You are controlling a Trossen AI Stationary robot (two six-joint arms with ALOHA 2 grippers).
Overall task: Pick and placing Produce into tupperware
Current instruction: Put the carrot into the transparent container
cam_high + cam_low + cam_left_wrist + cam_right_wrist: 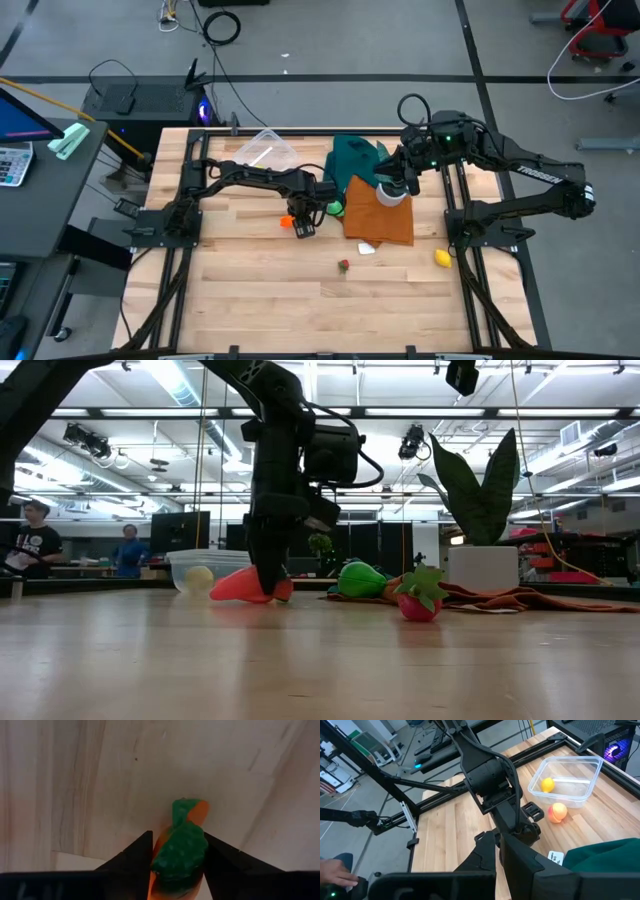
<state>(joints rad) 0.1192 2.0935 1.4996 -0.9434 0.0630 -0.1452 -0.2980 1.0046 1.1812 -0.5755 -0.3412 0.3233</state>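
We saw a pale wooden plank table (250,290) in a workshop. The left gripper (177,855) had its dark fingers pressed against the smooth orange carrot (181,845), right of the clear tupperware (265,150). The right gripper (499,845), fingers together, hovered over the far cloths.

Wooden desk (250,290) viewed from directly above. The left pincer (303,222) is down at the desk's middle, at the orange carrot (288,221); whether it grips cannot be told from here. A green piece (335,208) lies just beside it. The clear tupperware (266,150) sits near the far edge. The right pincer (393,186) hangs above the orange cloth (385,222), which adjoins a green cloth (355,157). A red berry (344,265) and a yellow piece (442,258) lie well apart toward the near side.
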